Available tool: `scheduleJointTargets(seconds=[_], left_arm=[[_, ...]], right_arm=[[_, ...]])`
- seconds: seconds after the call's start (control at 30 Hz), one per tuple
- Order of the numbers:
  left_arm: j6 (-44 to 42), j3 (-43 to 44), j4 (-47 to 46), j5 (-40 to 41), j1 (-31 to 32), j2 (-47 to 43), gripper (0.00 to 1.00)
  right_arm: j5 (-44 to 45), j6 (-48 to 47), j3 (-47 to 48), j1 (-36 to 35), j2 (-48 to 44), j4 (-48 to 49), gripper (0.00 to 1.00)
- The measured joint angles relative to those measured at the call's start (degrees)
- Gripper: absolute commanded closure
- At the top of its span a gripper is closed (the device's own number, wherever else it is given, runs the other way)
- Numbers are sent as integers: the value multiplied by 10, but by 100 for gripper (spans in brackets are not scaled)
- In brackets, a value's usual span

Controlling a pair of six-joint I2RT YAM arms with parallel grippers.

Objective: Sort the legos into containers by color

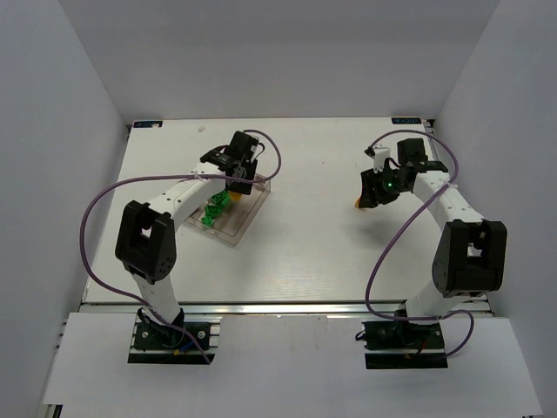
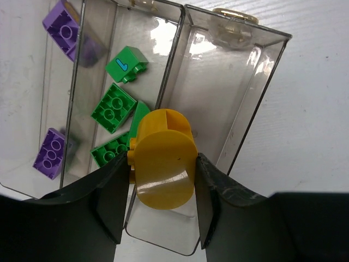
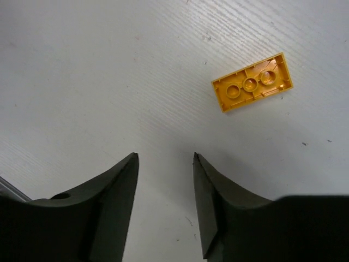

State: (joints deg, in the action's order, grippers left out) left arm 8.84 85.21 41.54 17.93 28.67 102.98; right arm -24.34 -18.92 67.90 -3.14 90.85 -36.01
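Observation:
My left gripper (image 2: 162,164) is shut on the rounded yellow-orange oval lego (image 2: 163,164) and holds it above the clear three-compartment tray (image 2: 240,114), over the wall between the middle and right compartments. The left compartment holds two purple bricks (image 2: 65,30). The middle one holds several green bricks (image 2: 113,107). The right compartment looks empty. From the top view the left gripper (image 1: 237,178) is over the tray (image 1: 248,218). My right gripper (image 3: 165,158) is open and empty above the bare table. An orange-yellow brick (image 3: 252,82) lies studs-down ahead and to its right; it also shows in the top view (image 1: 359,204).
White walls enclose the white table (image 1: 305,244) on three sides. The tray lies left of centre, angled. Purple cables loop from both arms.

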Motion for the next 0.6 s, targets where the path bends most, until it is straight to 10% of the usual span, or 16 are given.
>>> scheduleJointTargets(seconds=[0.23,0.6], left_arm=[[2,-7,0,-12,0,0,32],[16,-15,2,-31,0,0,25]], right_arm=[[2,-2,66,-1,50,2,35],[50,51,78,-1,83,14,28]])
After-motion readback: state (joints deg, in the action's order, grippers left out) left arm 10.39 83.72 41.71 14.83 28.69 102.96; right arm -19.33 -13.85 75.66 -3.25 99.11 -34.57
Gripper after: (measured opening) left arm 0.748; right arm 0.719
